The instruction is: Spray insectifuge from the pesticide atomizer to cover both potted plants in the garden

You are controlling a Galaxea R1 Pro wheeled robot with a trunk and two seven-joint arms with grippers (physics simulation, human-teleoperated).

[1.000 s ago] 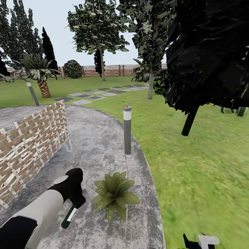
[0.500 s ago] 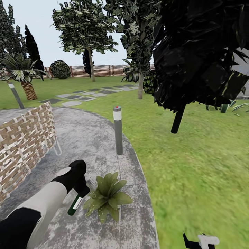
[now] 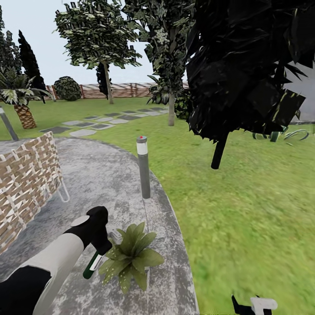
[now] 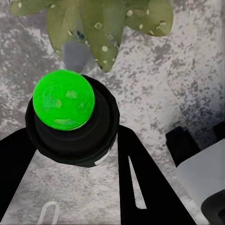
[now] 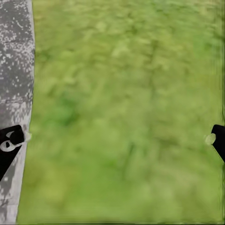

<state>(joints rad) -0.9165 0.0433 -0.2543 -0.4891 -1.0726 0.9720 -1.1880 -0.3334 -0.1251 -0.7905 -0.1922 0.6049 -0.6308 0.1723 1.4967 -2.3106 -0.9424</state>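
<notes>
My left gripper (image 3: pixel 101 249) is shut on the pesticide atomizer (image 3: pixel 91 265), a slim dark green bottle with a white label, which hangs tilted just above the grey patio (image 3: pixel 100 175). One potted plant (image 3: pixel 129 257), a low rosette of broad green leaves, stands right beside the bottle; its pot is hidden under the leaves. In the left wrist view the atomizer's bright green cap (image 4: pixel 63 99) sits between my black fingers (image 4: pixel 140 183), with the plant's leaves (image 4: pixel 103 23) just past it. My right gripper (image 5: pixel 112 140) is open over the grass.
A grey bollard lamp (image 3: pixel 143 168) stands at the patio edge behind the plant. A woven chair (image 3: pixel 26 183) is at the left. Lawn (image 3: pixel 245 218) spreads to the right, with a dark tree (image 3: pixel 245 65) close by, stepping stones (image 3: pixel 100 122) and a wooden fence (image 3: pixel 127 89) farther off.
The head view has swung to the right, so everything slid left. My left gripper has brought the atomizer closer to the plant's leaves.
</notes>
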